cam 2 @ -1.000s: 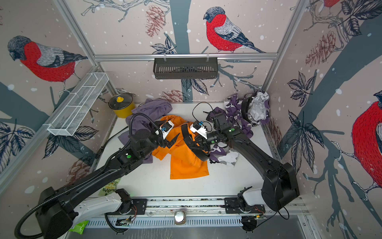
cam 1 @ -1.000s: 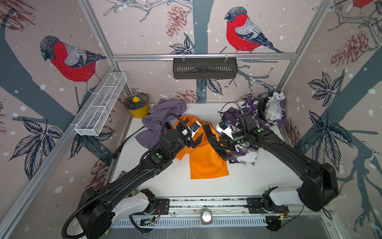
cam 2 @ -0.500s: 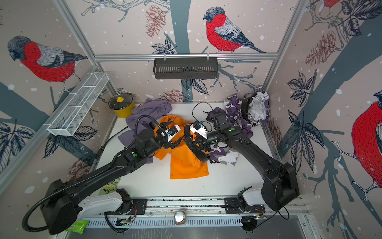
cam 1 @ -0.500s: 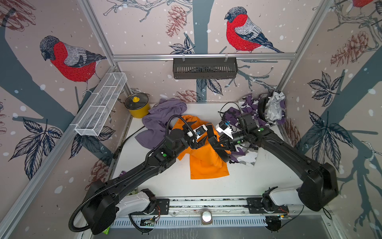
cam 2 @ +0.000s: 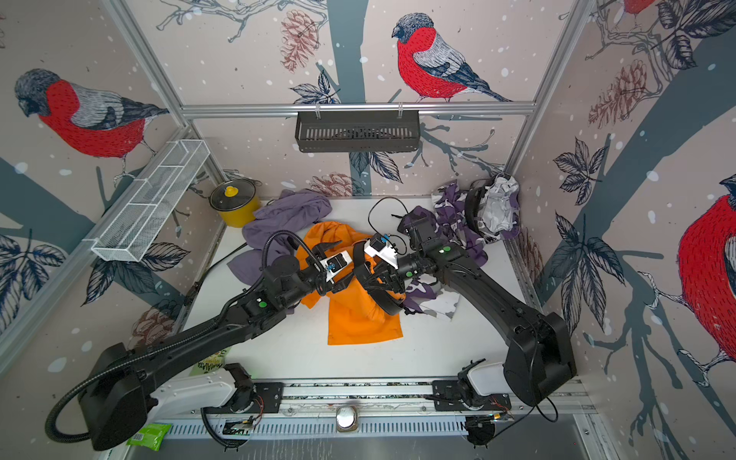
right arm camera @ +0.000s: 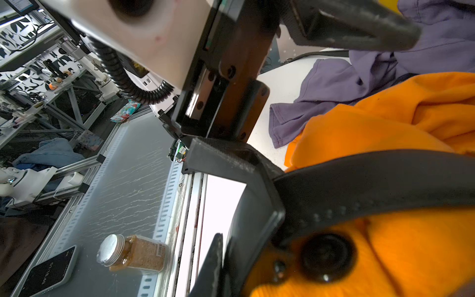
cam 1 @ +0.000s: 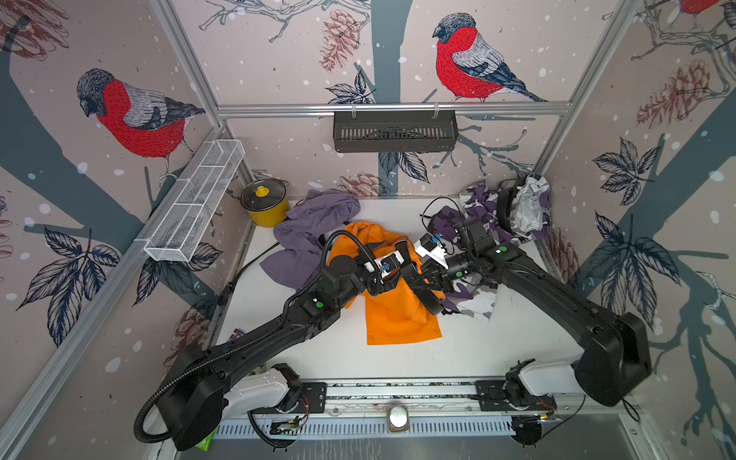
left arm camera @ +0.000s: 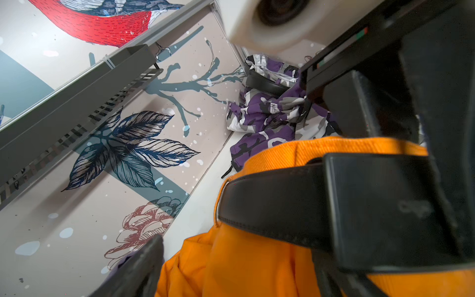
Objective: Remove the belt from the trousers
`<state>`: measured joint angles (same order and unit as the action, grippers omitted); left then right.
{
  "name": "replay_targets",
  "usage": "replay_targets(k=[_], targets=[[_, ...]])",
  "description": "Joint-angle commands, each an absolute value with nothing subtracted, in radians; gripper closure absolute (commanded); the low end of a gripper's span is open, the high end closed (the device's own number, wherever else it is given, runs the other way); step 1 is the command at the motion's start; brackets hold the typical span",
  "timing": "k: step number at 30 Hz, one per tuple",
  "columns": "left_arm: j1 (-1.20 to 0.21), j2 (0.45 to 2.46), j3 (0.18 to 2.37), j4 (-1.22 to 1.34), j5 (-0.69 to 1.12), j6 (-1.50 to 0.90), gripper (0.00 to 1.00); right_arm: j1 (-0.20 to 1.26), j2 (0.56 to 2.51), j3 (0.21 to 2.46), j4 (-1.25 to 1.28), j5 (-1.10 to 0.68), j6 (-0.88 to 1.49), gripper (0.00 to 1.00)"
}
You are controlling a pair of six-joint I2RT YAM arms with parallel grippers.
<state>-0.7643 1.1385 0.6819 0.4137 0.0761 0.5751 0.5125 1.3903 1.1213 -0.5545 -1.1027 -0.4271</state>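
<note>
The white desk (cam 1: 498, 350) stood within bird-printed walls (cam 1: 278, 59). The orange trousers (cam 1: 398, 322) lay at frame centre, the black belt (left arm camera: 270, 205) threaded at their waistband. The right claw (cam 1: 426, 286) was narrow, clamped on the belt; the left claw (left arm camera: 243, 198) stood wide beside it. Risk: with the waistband unpinned, pulling would likely drag the trousers along.

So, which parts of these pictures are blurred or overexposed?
Left wrist view: the white camera housing is out of focus, the belt sharp. Right wrist view: the table blown out white, the near orange trousers blurred. Both top views: sharp, evenly lit.
</note>
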Motion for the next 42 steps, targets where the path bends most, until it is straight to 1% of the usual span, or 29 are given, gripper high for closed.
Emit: replay_targets(k=[1,3,6,12,15,19,20,22,24,30,35,36,37,38,39,40,42], targets=[[-0.768,1.130,0.666,0.580,0.118,0.573,0.13,0.533,1.405,1.132,-0.558,-1.184,-0.459,1.00],[-0.776,1.142,0.663,0.625,0.120,0.562,0.15,0.549,1.422,1.131,-0.575,-1.179,-0.468,1.00],[-0.780,1.153,0.650,0.700,0.060,0.541,0.19,0.551,1.429,1.112,-0.594,-1.174,-0.470,1.00],[-0.781,1.147,0.646,0.792,0.002,0.535,0.24,0.550,1.387,1.038,-0.528,-1.166,-0.408,1.00],[-0.780,1.160,0.670,0.796,0.012,0.532,0.26,0.542,1.392,1.020,-0.535,-1.166,-0.411,1.00],[-0.780,1.187,0.690,0.792,0.067,0.520,0.32,0.524,1.392,1.018,-0.536,-1.160,-0.411,1.00],[-0.781,1.193,0.692,0.792,0.087,0.519,0.35,0.521,1.390,1.020,-0.532,-1.161,-0.410,1.00],[-0.784,1.204,0.694,0.791,0.114,0.508,0.47,0.514,1.389,1.023,-0.525,-1.159,-0.406,1.00],[-0.788,1.210,0.694,0.786,0.128,0.505,0.55,0.509,1.387,1.028,-0.529,-1.158,-0.411,1.00],[-0.799,1.219,0.700,0.787,0.139,0.501,0.67,0.503,1.404,1.041,-0.543,-1.164,-0.426,1.00],[-0.801,1.228,0.712,0.772,0.099,0.497,0.79,0.494,1.412,1.050,-0.545,-1.131,-0.414,1.00],[-0.801,1.229,0.714,0.757,0.072,0.497,0.83,0.488,1.410,1.052,-0.539,-1.114,-0.402,1.00],[-0.801,1.234,0.724,0.721,0.021,0.492,0.89,0.480,1.406,1.052,-0.517,-1.078,-0.370,1.00],[-0.801,1.244,0.743,0.673,-0.044,0.475,0.96,0.472,1.401,1.053,-0.499,-1.036,-0.343,0.99],[-0.801,1.256,0.764,0.624,-0.120,0.446,1.00,0.465,1.398,1.055,-0.493,-1.016,-0.329,0.97],[-0.801,1.266,0.785,0.574,-0.199,0.412,1.00,0.460,1.392,1.057,-0.475,-0.974,-0.296,0.86],[-0.798,1.280,0.813,0.498,-0.293,0.359,1.00,0.462,1.387,1.057,-0.442,-0.905,-0.257,0.71]])
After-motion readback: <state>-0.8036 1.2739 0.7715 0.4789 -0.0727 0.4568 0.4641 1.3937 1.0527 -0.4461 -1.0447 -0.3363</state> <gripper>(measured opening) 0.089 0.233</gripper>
